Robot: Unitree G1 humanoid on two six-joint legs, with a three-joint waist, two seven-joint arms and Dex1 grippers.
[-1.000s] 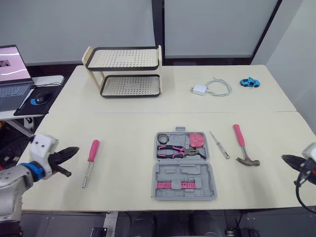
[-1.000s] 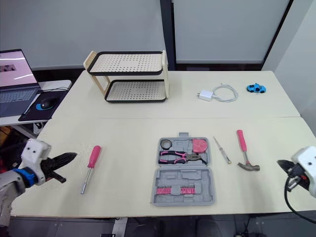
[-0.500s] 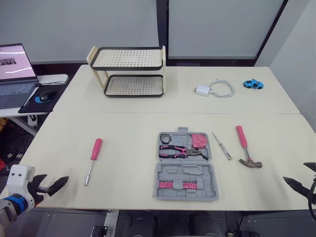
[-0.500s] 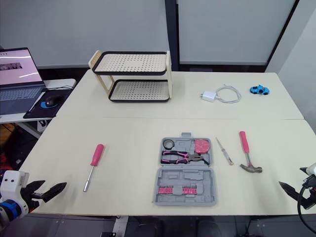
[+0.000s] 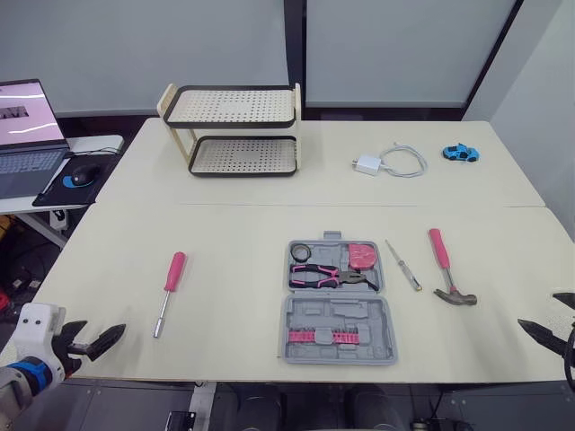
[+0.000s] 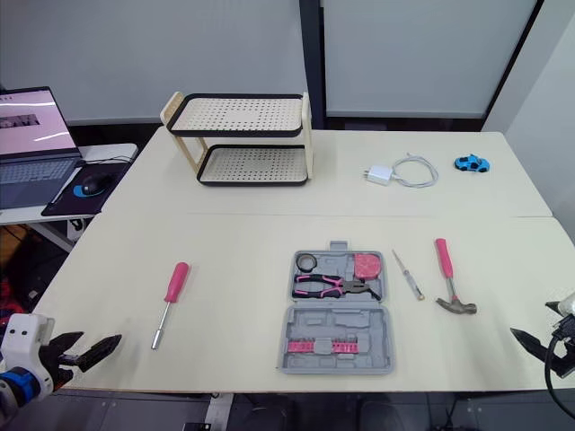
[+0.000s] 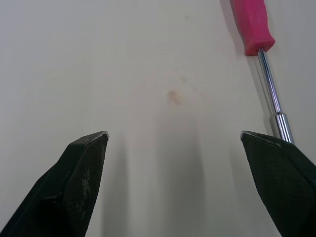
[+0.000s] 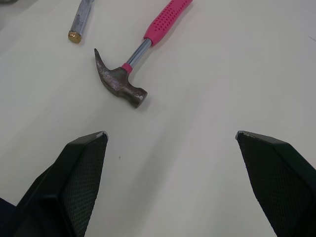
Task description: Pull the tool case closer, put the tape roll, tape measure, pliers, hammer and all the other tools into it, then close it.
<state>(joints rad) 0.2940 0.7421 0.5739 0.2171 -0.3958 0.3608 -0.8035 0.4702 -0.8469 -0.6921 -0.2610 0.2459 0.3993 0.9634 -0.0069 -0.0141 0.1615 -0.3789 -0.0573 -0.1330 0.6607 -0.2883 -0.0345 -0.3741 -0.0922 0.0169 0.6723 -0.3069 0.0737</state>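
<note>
Tool case point(image 5: 337, 301): lies open and flat on the table point(image 5: 234, 233), mid-width and near the front edge, with both halves facing up and the handle on its far side.
Far half of the case: holds the tape roll point(image 5: 300, 251) in its left corner and the pink tape measure point(image 5: 361, 255) in its right corner. The pliers point(image 5: 325, 275) lie across it, just nearer than those two.
Near half of the case: holds a row of pink bits point(image 5: 325, 337) along its near side. Grey moulded recesses lie beyond the row.
Tools outside the case: the hammer point(image 5: 445, 266) lies to the right, pink handle pointing away and head towards the front edge. A slim screwdriver point(image 5: 402, 264) lies between the hammer and the case, touching neither. A pink-handled screwdriver point(image 5: 168, 280) lies well to the left, shaft pointing towards the front edge.
Left gripper point(image 7: 174, 134): spread wide and holding nothing, low at the table's front left edge. Its fingers point(image 7: 84, 168) frame bare tabletop, with the pink-handled screwdriver's shaft close to one of them.
Right gripper point(image 8: 171, 132): also spread wide and holding nothing, at the front right edge. The hammer head lies on the table ahead of its fingers point(image 8: 276, 173).
Far side of the table: a two-tier perforated rack point(image 5: 234, 130) on the left, a white charger with coiled cable point(image 5: 386, 162) and a blue toy car point(image 5: 459, 151) to the right.
Side desk, left: a laptop point(image 5: 27, 135) and a mouse point(image 5: 75, 178).
</note>
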